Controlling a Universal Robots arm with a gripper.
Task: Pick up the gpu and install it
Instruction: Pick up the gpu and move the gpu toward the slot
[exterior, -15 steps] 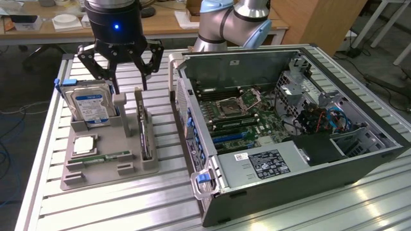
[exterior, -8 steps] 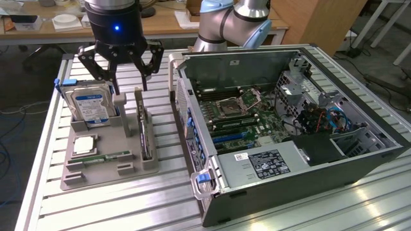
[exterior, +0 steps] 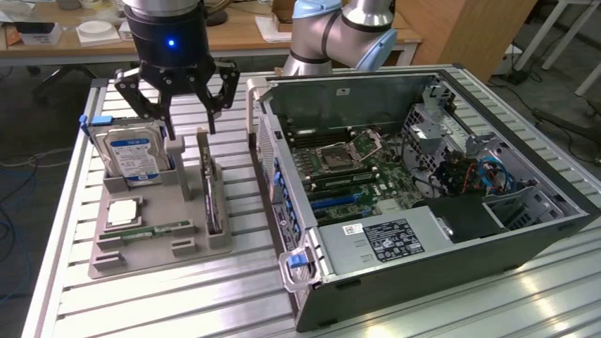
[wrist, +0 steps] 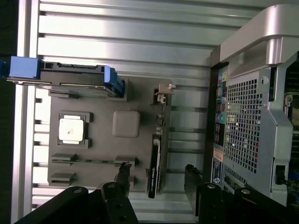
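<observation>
2 fingers (exterior: 216, 109) hang spread apart just above the gpu (exterior: 208, 189). It stands on edge in a slot of the grey holder (exterior: 176, 203) on the desk (exterior: 188, 299), likely so they can straddle it.

Free room above gpu (exterior: 211, 201) (case (exterior: 423, 274) beside)

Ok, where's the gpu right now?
The gpu stands on edge in a slot of the grey fixture, on the exterior view's left, between the hard drive and the open computer case, just under the open gripper.
</observation>
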